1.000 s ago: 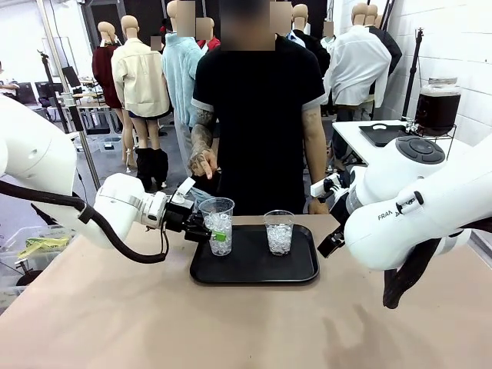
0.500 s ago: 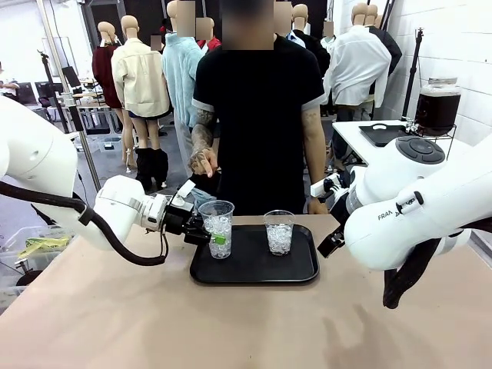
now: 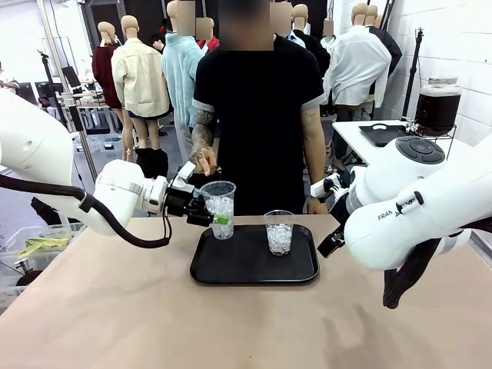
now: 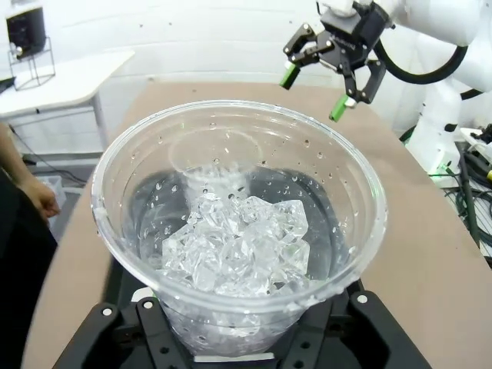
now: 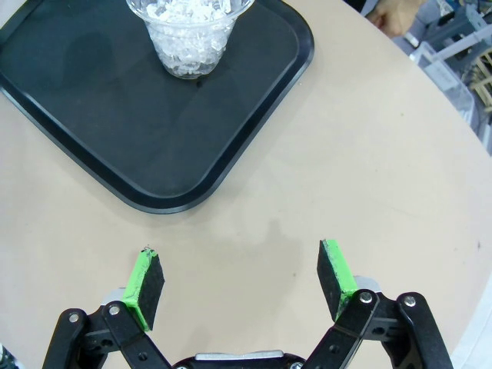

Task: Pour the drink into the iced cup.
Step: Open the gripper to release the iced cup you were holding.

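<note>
In the front view, your left claw [image 3: 215, 218] is clamped on a clear plastic iced cup [image 3: 219, 201], green pad against its lower wall. The cup is upright over the left part of the black tray [image 3: 254, 269] and seems to hang just above it. A second iced cup [image 3: 279, 232] stands on the tray to the right of the first, well apart from it. The tray lies on the desk [image 3: 154, 315], and a person stands just beyond it with one hand [image 3: 204, 161] above and behind the gripped cup. The drink [image 3: 437, 114] sits dark brown inside a lidded glass dispenser jar [image 3: 440, 83], on a wire stand on a white side desk [image 3: 350, 132], far to the right of the tray and beyond it. In the left wrist view, you look down into the gripped cup, packed with ice and beaded with droplets, with the tray dark beneath it. Your right claw [image 4: 315, 91] hangs past the tray's right side, fingers spread and holding nothing. In the right wrist view, that claw is wide open over bare desk just off one corner of the tray, with the second cup standing farther in on the tray.
</note>
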Tool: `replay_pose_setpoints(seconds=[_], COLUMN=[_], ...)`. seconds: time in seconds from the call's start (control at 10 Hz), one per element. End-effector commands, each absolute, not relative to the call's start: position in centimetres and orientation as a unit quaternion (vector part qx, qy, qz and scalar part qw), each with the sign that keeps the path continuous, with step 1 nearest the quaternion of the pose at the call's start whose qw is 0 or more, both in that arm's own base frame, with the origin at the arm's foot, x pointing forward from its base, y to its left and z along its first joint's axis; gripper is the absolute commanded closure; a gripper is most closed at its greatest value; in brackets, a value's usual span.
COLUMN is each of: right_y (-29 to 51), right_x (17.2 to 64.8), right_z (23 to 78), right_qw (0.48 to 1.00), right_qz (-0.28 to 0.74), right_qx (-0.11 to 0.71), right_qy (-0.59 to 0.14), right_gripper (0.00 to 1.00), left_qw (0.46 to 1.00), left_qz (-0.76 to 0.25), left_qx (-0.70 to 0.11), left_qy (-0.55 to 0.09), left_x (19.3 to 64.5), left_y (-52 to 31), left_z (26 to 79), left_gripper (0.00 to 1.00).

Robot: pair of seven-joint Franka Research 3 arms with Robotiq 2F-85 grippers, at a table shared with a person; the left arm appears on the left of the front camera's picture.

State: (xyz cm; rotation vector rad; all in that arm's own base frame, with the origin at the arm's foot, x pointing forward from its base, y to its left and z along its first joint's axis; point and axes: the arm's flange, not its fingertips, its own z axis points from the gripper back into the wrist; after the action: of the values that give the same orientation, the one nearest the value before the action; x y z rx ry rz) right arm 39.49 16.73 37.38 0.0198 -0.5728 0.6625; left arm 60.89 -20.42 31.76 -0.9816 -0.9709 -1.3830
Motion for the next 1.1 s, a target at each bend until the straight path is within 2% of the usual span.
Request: replay_pose_setpoints(seconds=[0.0,0.2,0.5,1.0], right_y=[16.7,16.7,16.7,16.7], right_x=[39.5,39.5,39.5,39.5], right_z=[37.3,37.3,37.3,37.3], right_qw=[0.906,0.906,0.906,0.906], right_qz=[0.321,0.321,0.321,0.321], right_qx=[0.01,0.01,0.01,0.01], right_qy=[-0.277,-0.277,-0.277,-0.277], right_gripper=[0.0,0.0,0.0,0.0], left_qw=[0.566,0.546,0.588,0.603], left_qz=[-0.579,-0.602,-0.561,-0.527], left_qx=[-0.401,-0.369,-0.34,-0.371], left_qy=[-0.429,-0.451,-0.473,-0.47], left_x=[62.3,63.8,68.1,71.1], left_y=[-19.8,-18.6,-16.8,-15.2], left_z=[35.7,40.4,44.5,43.5], left_gripper=[0.37,0.37,0.37,0.37])
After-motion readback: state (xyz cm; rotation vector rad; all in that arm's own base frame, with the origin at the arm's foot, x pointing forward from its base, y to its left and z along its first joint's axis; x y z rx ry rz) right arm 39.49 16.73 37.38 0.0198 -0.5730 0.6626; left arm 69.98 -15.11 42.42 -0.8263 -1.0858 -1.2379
